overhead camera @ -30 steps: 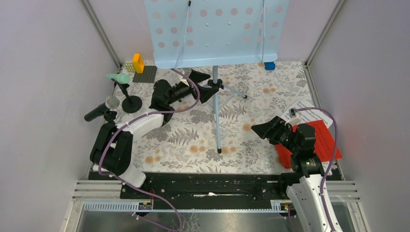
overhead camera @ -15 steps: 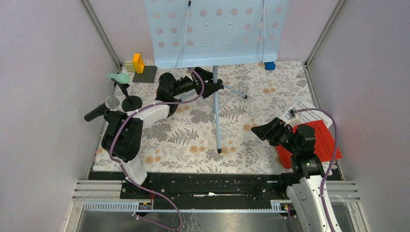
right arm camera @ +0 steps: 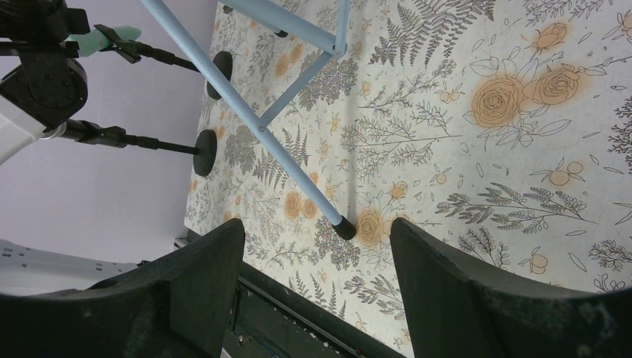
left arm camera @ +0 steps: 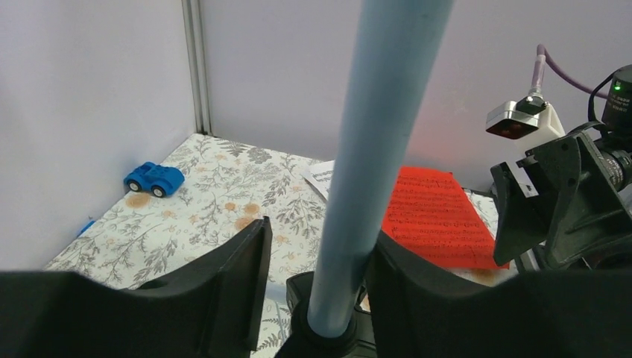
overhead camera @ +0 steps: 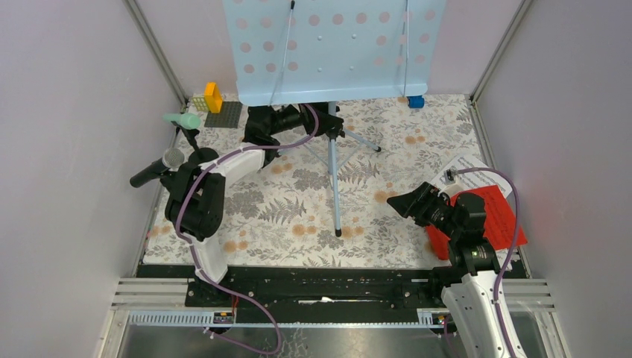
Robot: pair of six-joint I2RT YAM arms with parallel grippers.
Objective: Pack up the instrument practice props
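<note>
The pale blue perforated rack (overhead camera: 335, 48) stands at the back on its tripod. My left gripper (overhead camera: 326, 121) is open around the tripod's pole (left arm camera: 373, 149); the pole touches the right finger (left arm camera: 425, 298), with a gap to the left finger (left arm camera: 223, 291). My right gripper (overhead camera: 402, 203) is open and empty above the mat, near the front tripod leg's foot (right arm camera: 343, 227). The red sheet (overhead camera: 498, 215) and white sheet (overhead camera: 469, 165) lie at the right. The mint-green microphone (overhead camera: 182, 119) and black microphone (overhead camera: 153, 171) sit on holders at the left, whose round bases (right arm camera: 205, 151) show in the right wrist view.
A small blue toy car (overhead camera: 416, 101) sits at the back right, also in the left wrist view (left arm camera: 154, 179). Yellow and orange bricks (overhead camera: 211, 97) with a grey plate (overhead camera: 223, 114) sit at the back left. Walls close in the floral mat (overhead camera: 283, 216) on three sides.
My left arm has reached toward the back and its gripper has come to straddle the rack's pole. The right arm has barely moved.
</note>
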